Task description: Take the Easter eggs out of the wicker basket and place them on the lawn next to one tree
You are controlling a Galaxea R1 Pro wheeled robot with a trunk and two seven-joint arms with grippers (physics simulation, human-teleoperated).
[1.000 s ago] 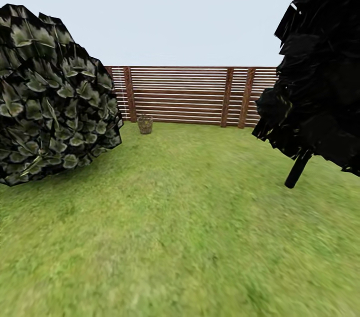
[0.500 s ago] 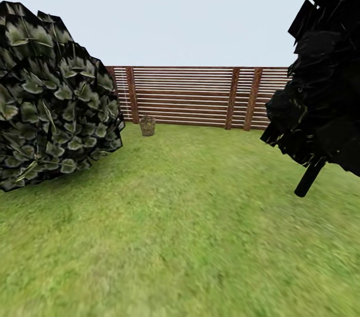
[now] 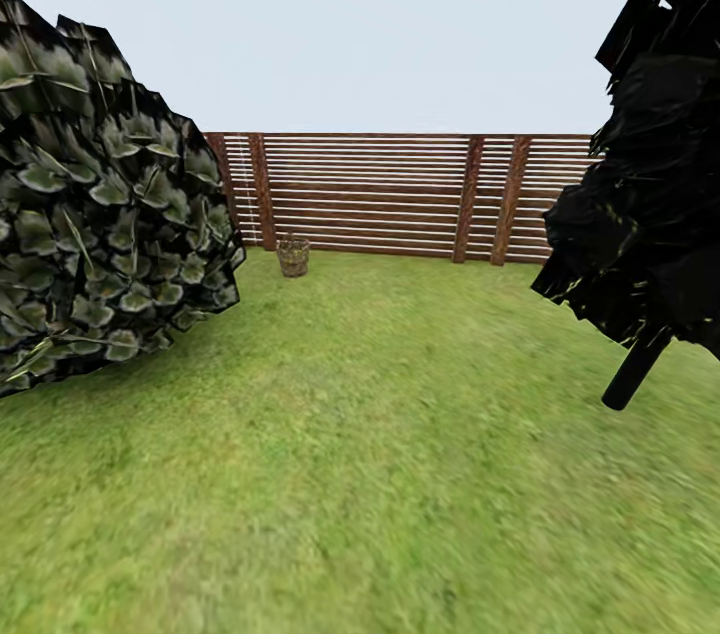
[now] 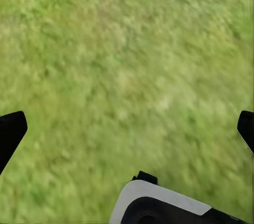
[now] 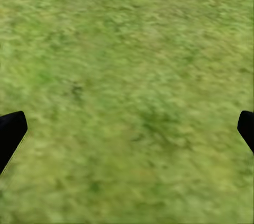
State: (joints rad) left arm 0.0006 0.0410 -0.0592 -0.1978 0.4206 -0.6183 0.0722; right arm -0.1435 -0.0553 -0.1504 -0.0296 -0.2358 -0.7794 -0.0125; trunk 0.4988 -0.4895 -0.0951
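The task looks barely begun: the wicker basket [image 3: 293, 256] stands far off at the foot of the slatted wooden fence [image 3: 400, 197], well apart from both pincers, with a long stretch of lawn [image 3: 360, 434] between it and the robot. At this range the basket is too small to tell whether the Easter eggs lie in it, and no egg can be made out on the grass, so by my reading all three are yet to be fetched and carried to a tree. A big leafy bush [image 3: 100, 204] flanks the way on the robot's left and a dark conifer [image 3: 650, 194] with a thin leaning trunk on its right; the conifer would do as the tree the task wants. The left pincer [image 4: 127, 128] has its fingertips spread wide at the two edges of its wrist view, holding nothing, with blurred grass beyond them. The right pincer [image 5: 127, 128] is equally spread, empty, touching nothing, with bare grass beyond.
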